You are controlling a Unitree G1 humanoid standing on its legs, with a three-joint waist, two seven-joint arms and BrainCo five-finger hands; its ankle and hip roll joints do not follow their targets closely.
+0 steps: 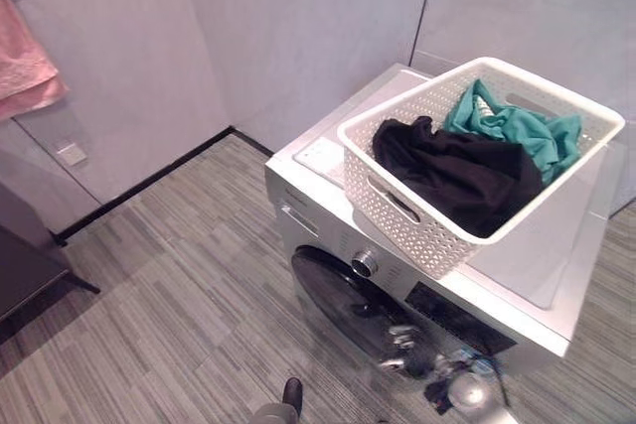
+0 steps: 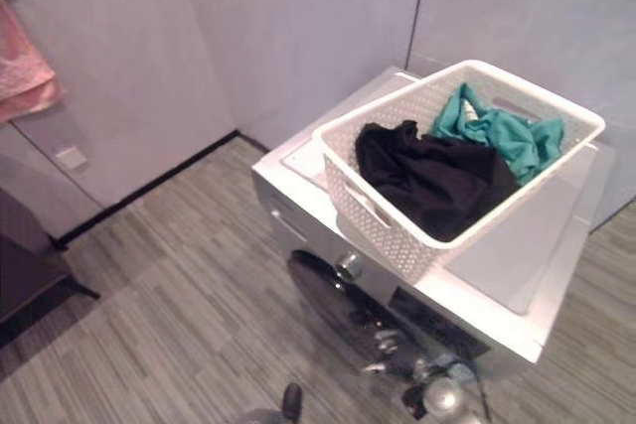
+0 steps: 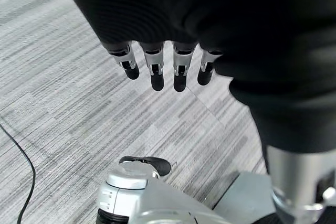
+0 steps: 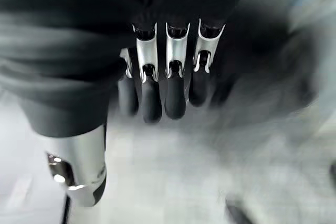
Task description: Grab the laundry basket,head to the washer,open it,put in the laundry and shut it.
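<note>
A pink towel (image 1: 24, 62) hangs against the pale wall panel (image 1: 109, 67) at the far left. Below it sits a small white wall plate (image 1: 71, 154). Grey striped flooring (image 1: 169, 285) meets a black skirting strip (image 1: 149, 184).

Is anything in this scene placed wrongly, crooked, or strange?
The white laundry basket sits askew on the washer, turned at an angle to its edges, with one corner jutting past the front above the closed round door. The black garment and teal garment stay inside. Nothing looks spilled or damaged.
</note>
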